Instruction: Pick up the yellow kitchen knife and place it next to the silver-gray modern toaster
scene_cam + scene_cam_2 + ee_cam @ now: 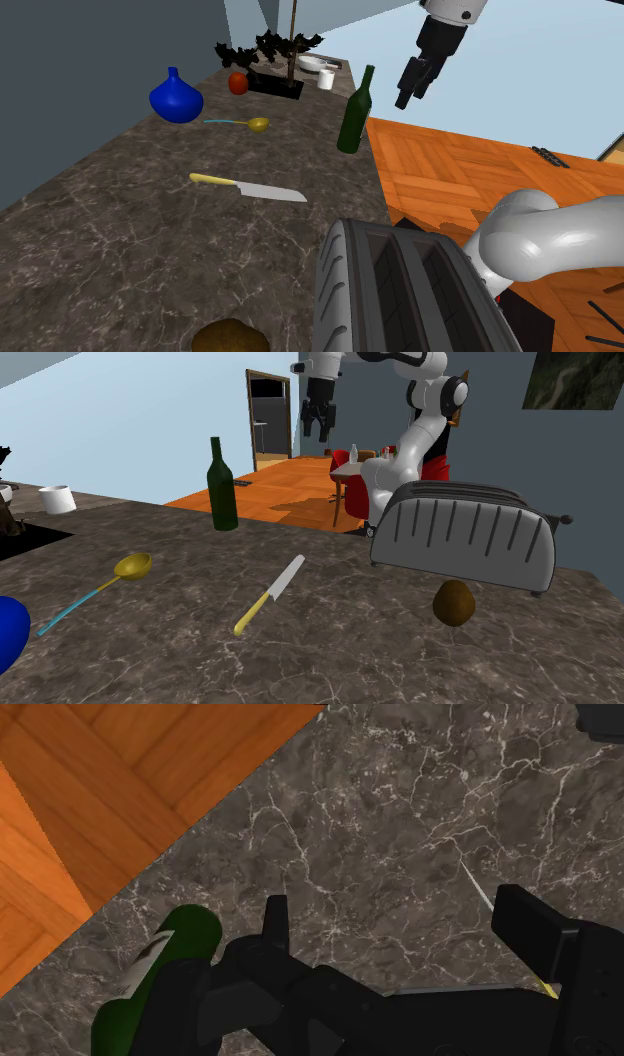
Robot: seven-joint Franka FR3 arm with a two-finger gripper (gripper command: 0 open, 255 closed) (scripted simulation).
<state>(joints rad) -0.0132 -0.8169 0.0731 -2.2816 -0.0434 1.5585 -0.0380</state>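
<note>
Lying flat on the dark marbled counter (110,250), the knife (250,187) is found in the shoulder view at about ten o'clock from the toaster (400,290) and well apart from it. Its yellow handle is turned toward nine o'clock and its pale blade toward four. In the second exterior view the knife (272,595) is seen at about eight o'clock from the toaster (465,532), handle toward seven, tip toward one.

The gripper (405,98) is held high in the air, at about one o'clock from the green bottle (355,110) in the shoulder view. In the wrist view its fingers (277,919) are spread wide with nothing between them, and the knife (476,885) is glimpsed as a thin pale line near one fingertip.

The knife is judged to be light and stiff. The blade is thin, smooth and flush with the hard counter, so little purchase is expected there and a slip is likely. The handle is thicker and rounder, so hold is best taken across it, close to where it meets the blade, with the fingers set square to the knife's length. A grip taken far out on the handle may let the blade droop or swing when it is lifted.
</note>
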